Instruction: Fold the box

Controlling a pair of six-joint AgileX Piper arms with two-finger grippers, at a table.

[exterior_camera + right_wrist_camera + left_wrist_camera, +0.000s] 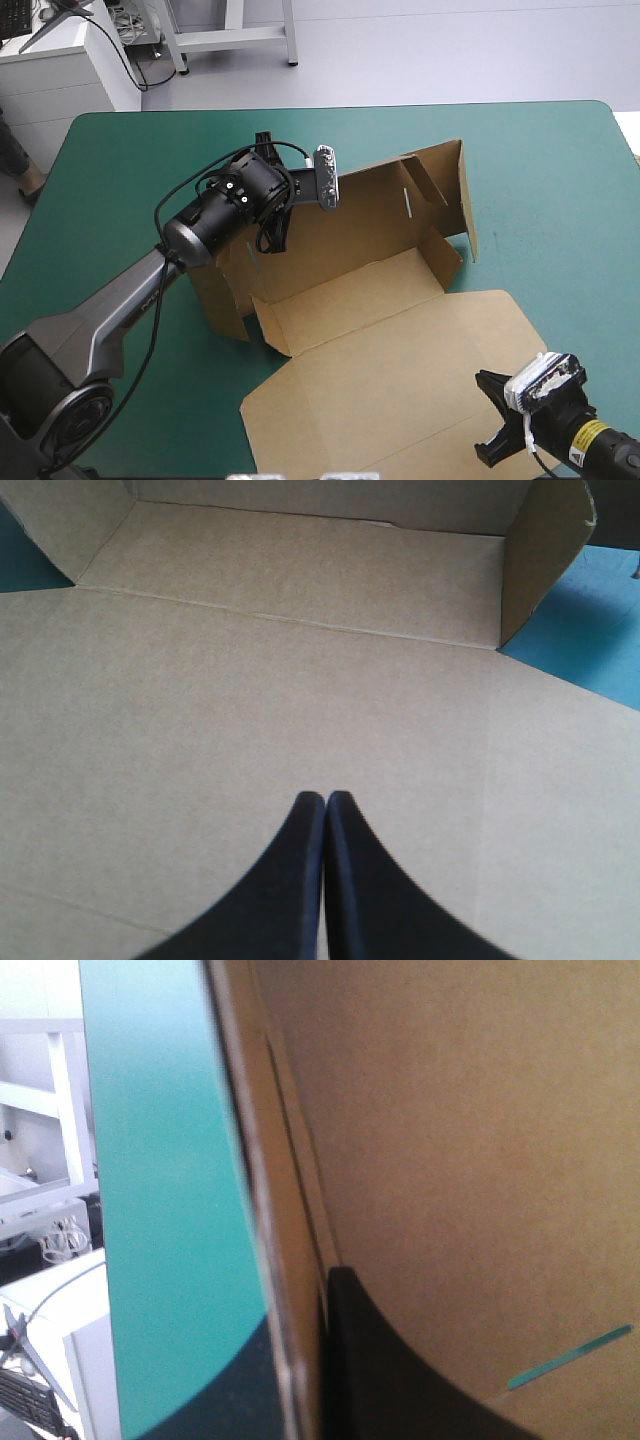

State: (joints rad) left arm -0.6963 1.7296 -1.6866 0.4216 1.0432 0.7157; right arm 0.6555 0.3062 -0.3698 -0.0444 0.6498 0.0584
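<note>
The brown box (380, 350) lies mid-table as an open tray, with its back and side walls raised and its lid flat toward the near edge. My left gripper (270, 237) is at the box's back-left wall. In the left wrist view my left gripper (320, 1360) is shut on that wall's edge, with one black finger (400, 1390) against the inner face. My right gripper (487, 418) hovers over the lid's near right corner. In the right wrist view my right gripper (325, 798) is shut, holds nothing, and points across the lid (300, 700) toward the tray floor.
The box's far right wall (455, 190) stands tall, with a slot cut in the panel beside it. Bare teal-green cover (560, 200) shows to the right of and beyond the box. The table's near left corner (200, 430) also shows bare cover.
</note>
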